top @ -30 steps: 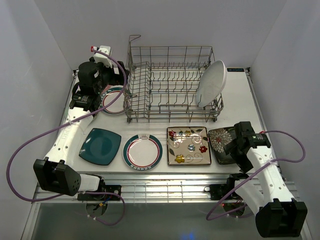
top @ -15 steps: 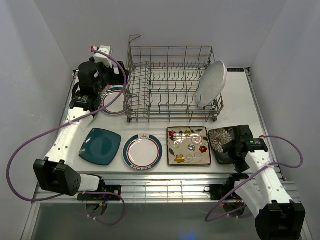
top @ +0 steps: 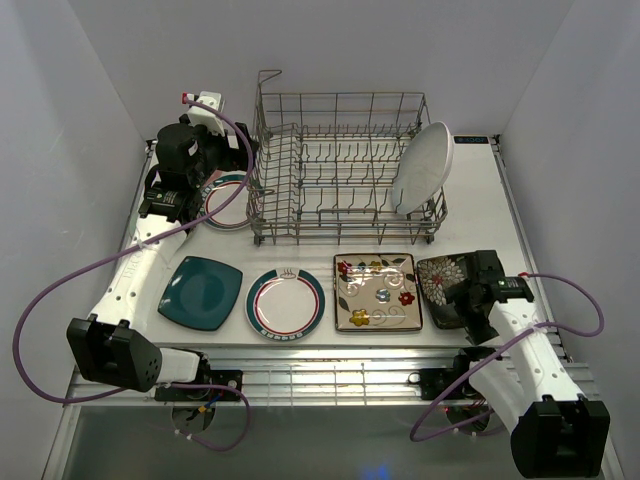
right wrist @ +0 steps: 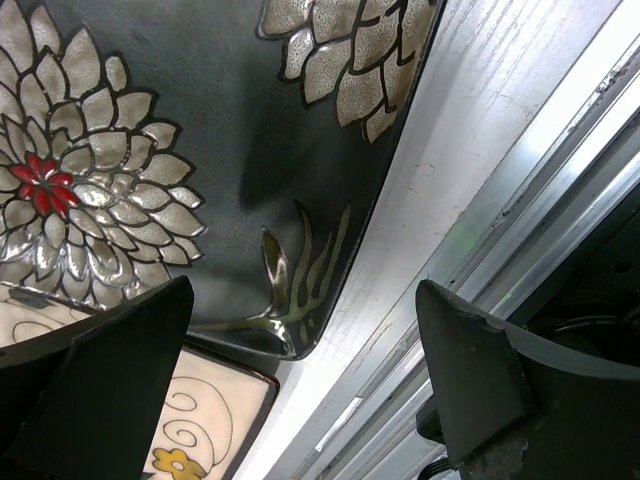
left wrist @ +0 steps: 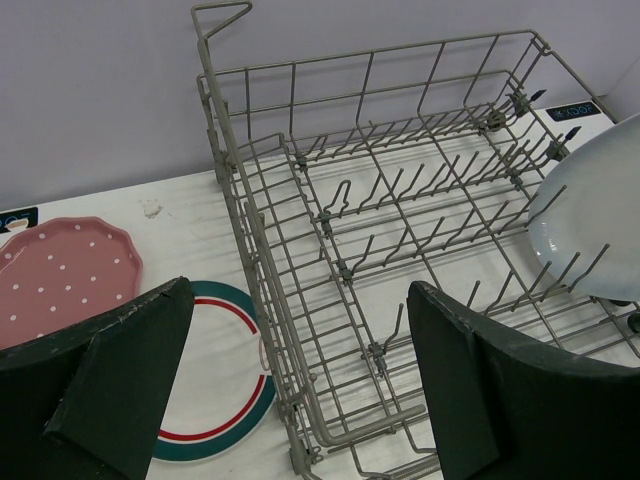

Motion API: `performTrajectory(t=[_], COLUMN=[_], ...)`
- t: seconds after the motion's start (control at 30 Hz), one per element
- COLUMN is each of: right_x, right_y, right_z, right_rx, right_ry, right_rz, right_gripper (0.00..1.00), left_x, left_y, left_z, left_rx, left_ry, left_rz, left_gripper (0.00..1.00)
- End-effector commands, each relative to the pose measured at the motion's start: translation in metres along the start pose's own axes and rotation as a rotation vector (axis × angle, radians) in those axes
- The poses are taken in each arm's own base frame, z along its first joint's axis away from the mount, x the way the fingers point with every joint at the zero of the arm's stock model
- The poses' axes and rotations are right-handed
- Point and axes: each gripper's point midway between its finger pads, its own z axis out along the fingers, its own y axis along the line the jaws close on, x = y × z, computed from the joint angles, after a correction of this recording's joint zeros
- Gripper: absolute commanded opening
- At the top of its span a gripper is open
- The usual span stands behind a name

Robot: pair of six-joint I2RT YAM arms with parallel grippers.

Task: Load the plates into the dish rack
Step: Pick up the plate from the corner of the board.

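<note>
The grey wire dish rack (top: 340, 170) stands at the back, also in the left wrist view (left wrist: 400, 230). A white oval plate (top: 424, 165) leans upright at its right end (left wrist: 585, 230). In front lie a teal square plate (top: 200, 292), a teal-and-red-rimmed round plate (top: 286, 302), a cream floral square plate (top: 378, 292) and a dark floral square plate (top: 445, 288). My right gripper (top: 478, 300) is open over the dark plate's near left corner. My left gripper (top: 205, 185) is open and empty by the rack's left end, above a second rimmed plate (left wrist: 215, 380) and a pink dotted plate (left wrist: 60, 275).
The table's near edge with metal rails (right wrist: 500, 260) runs right beside the dark plate. The cream floral plate's corner (right wrist: 200, 430) almost touches the dark plate. White walls close in the back and both sides. A purple cable (top: 60, 290) loops off the left arm.
My right gripper has shifted slightly nearer and left, over the dark floral plate's near left corner. The left arm and the plates have not moved.
</note>
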Motion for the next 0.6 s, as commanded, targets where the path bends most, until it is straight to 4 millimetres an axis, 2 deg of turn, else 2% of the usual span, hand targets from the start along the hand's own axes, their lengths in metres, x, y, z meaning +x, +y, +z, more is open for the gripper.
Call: performTrajectory(t=[0.0, 0.07, 0.13, 0.17, 0.2, 0.27, 0.57], right_x=[-0.002, 0.0, 0.005, 0.015, 0.019, 0.023, 0.006], right_y=[0.007, 0.009, 0.022, 0.015, 0.022, 0.017, 0.024], right_z=[0.005, 0.007, 0.011, 0.024, 0.029, 0.035, 0.034], right_rx=[-0.006, -0.022, -0.088, -0.078, -0.11, -0.085, -0.163], right_ry=[-0.003, 0.002, 0.024, 0.048, 0.066, 0.074, -0.027], right_rz=[0.026, 0.03, 0.042, 0.044, 0.06, 0.069, 0.108], right_gripper=[0.98, 0.98, 0.99, 1.0, 1.0, 1.0, 0.99], left_x=[-0.005, -0.005, -0.004, -0.004, -0.004, -0.003, 0.002], left_y=[0.0, 0.0, 0.0, 0.0, 0.0, 0.0, 0.001], left_z=[-0.005, -0.005, -0.004, -0.004, -0.004, -0.003, 0.001], left_rx=[0.006, 0.005, 0.004, 0.007, 0.007, 0.006, 0.007], left_ry=[-0.017, -0.018, -0.015, -0.013, -0.013, -0.012, -0.001], left_rz=[0.004, 0.004, 0.002, 0.004, 0.005, 0.005, 0.005], left_gripper=[0.98, 0.98, 0.98, 0.98, 0.98, 0.98, 0.98])
